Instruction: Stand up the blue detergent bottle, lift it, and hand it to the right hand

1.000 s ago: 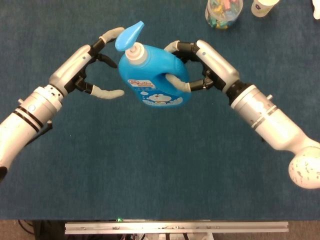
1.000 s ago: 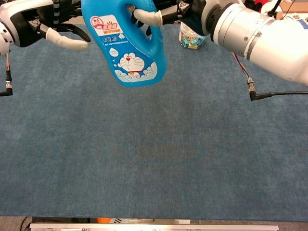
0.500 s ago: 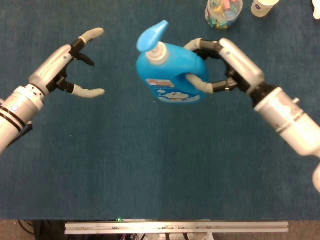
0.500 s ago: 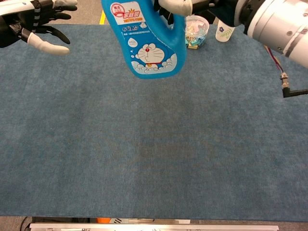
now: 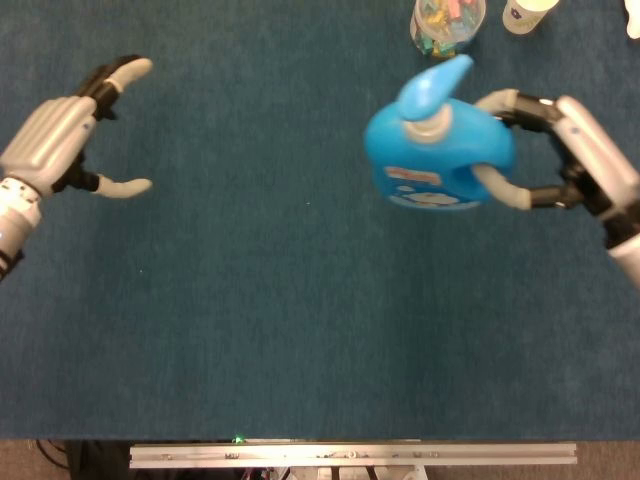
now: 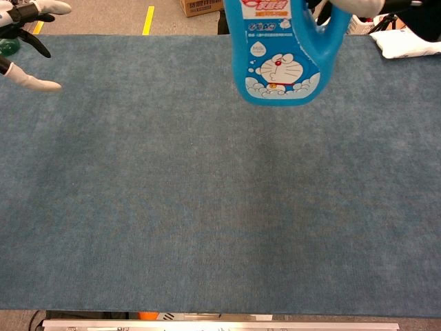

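The blue detergent bottle hangs upright above the blue mat, at the right of the head view. Its lower body with a cartoon label fills the top middle of the chest view. My right hand grips the bottle by its handle, one finger hooked through the loop. My left hand is far off at the left edge, fingers spread, holding nothing; only its fingertips show at the chest view's top left.
A clear jar of coloured clips and a white cup stand at the back right of the blue mat. A white cloth lies at the far right.
My right hand has carried the bottle to the right, away from the centre. My left hand has drawn back to the left with its fingers open.
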Controlling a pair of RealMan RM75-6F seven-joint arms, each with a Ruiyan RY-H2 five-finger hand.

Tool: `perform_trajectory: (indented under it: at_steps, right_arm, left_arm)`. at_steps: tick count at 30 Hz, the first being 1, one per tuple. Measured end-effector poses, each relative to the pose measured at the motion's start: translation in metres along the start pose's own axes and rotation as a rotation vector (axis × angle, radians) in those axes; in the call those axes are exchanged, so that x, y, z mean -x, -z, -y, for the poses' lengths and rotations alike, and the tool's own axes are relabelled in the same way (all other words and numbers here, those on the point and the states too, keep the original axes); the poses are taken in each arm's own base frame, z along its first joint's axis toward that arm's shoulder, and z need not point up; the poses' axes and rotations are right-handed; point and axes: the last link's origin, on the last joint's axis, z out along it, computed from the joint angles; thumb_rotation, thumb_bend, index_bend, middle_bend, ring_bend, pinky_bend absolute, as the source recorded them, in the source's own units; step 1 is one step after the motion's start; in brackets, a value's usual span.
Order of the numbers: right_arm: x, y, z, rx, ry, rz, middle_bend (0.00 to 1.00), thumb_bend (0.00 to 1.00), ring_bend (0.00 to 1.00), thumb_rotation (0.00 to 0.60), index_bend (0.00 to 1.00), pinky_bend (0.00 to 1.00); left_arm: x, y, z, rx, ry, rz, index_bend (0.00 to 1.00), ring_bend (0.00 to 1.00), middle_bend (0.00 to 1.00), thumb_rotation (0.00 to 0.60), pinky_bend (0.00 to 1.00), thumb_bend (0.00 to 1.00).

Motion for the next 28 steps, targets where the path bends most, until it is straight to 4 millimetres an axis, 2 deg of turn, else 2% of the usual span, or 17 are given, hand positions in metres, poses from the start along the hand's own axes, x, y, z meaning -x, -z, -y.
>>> perform_trajectory:
  at_steps: [5,9,18,23,28]
  right_arm:
    - [-0.012,0.023,-0.005,-0.003,0.003,-0.046,0.50,0.39,0.43,0.600,0.48,0.48]
    - [-0.019,0.042,-0.011,0.006,-0.005,-0.078,0.50,0.39,0.43,0.600,0.48,0.48]
    - [-0.031,0.073,-0.021,0.021,0.001,-0.137,0.50,0.39,0.43,0.600,0.48,0.48]
    - [-0.033,0.083,-0.022,0.023,-0.002,-0.151,0.50,0.39,0.43,0.600,0.48,0.48]
    - [-0.034,0.085,-0.022,0.018,-0.011,-0.154,0.50,0.39,0.43,0.600,0.48,0.48]
  left_arm:
    - [-0.005,0.020,0.016,-0.089,-0.109,-0.077,0.01,0.00,0.00,0.600,0.28,0.15]
    - [-0.007,0.038,0.026,-0.166,-0.127,-0.121,0.01,0.00,0.00,0.600,0.28,0.15]
    - [-0.012,0.068,0.035,-0.250,-0.156,-0.190,0.01,0.00,0.00,0.600,0.28,0.15]
    - [-0.010,0.082,0.037,-0.278,-0.148,-0.217,0.01,0.00,0.00,0.600,0.28,0.15]
    - [-0.010,0.085,0.035,-0.277,-0.142,-0.217,0.01,0.00,0.00,0.600,0.28,0.15]
